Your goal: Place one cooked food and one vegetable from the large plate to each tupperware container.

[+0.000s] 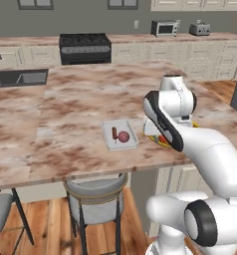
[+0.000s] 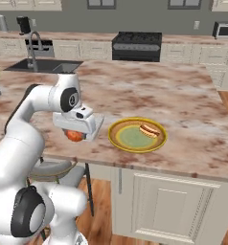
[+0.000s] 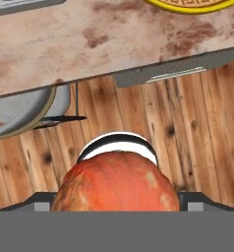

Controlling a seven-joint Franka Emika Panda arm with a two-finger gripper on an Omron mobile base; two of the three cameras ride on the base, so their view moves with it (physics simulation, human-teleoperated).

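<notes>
One tupperware container point(image 1: 120, 134) on the counter point(image 1: 80, 114) holds a sausage point(image 1: 114, 133) and a round red vegetable point(image 1: 123, 136). Large plate point(image 2: 137, 135) sits right of it, one hotdog point(image 2: 149, 130) left on it. My gripper point(image 2: 76, 135) grasps an orange-red tomato point(image 3: 116, 183) (jaws wide around it) by the counter's front edge. Second container out of view.

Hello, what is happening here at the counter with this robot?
The robot arm is carrying a round orange-red vegetable in its gripper, near the counter edge. One tupperware container already holds a sausage and a dark red round vegetable. On the large plate a hot dog is left.
</notes>
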